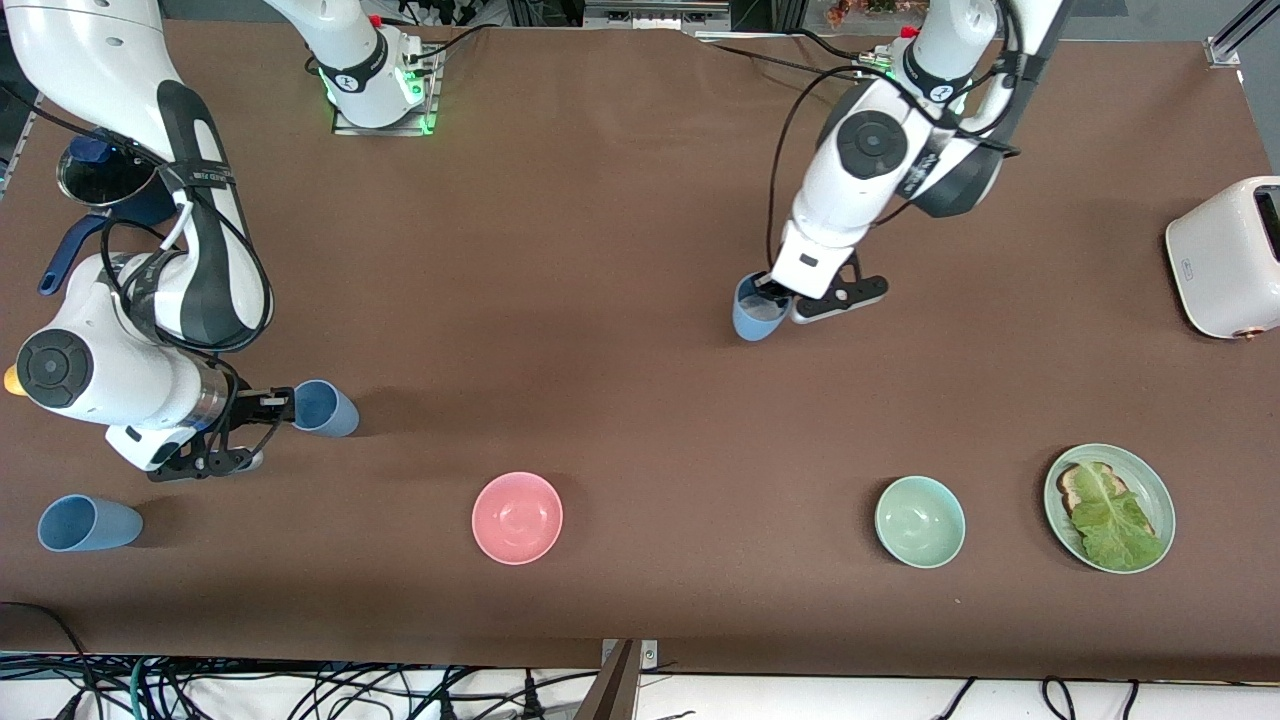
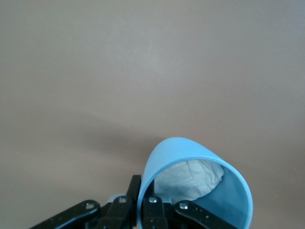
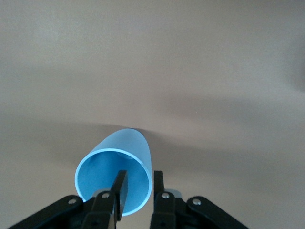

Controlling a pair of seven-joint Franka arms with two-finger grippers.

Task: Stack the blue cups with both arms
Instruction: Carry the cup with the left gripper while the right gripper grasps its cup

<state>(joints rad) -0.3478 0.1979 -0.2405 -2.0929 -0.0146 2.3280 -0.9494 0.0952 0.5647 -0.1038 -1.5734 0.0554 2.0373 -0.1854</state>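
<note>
Blue cup on its side point(image 1: 88, 523) lies loose on the brown table point(image 1: 600, 250) at about 8 o'clock of the front view, nearest the camera at the right arm's end, mouth twd the left table edge; the navy saucepan point(image 1: 100, 190) sits up at 10 o'clock.

R gripper point(image 1: 278, 404), at 9 o'clock: fingers part open above a 2nd blue cup point(image 1: 325, 408). Cup sideways, not held; can't tell if it touches the table.

Pink bowl point(image 1: 517, 517) at 6 o'clock, near the camera edge, upright.

L gripper point(image 1: 768, 292), just past centre twd 1 o'clock: fingers pinched tight on the rim of a 3rd blue cup point(image 1: 755, 310), which is roughly upright w/ crumpled white paper point(image 2: 193, 179) inside. Can't tell if its base rests on the table.

Pale green bowl point(image 1: 920, 521) at 5 o'clock, then green plate point(image 1: 1160, 490) w/ toast & lettuce point(image 1: 1110, 518) beside it. White toaster point(image 1: 1225, 255) at 3 o'clock.
</note>
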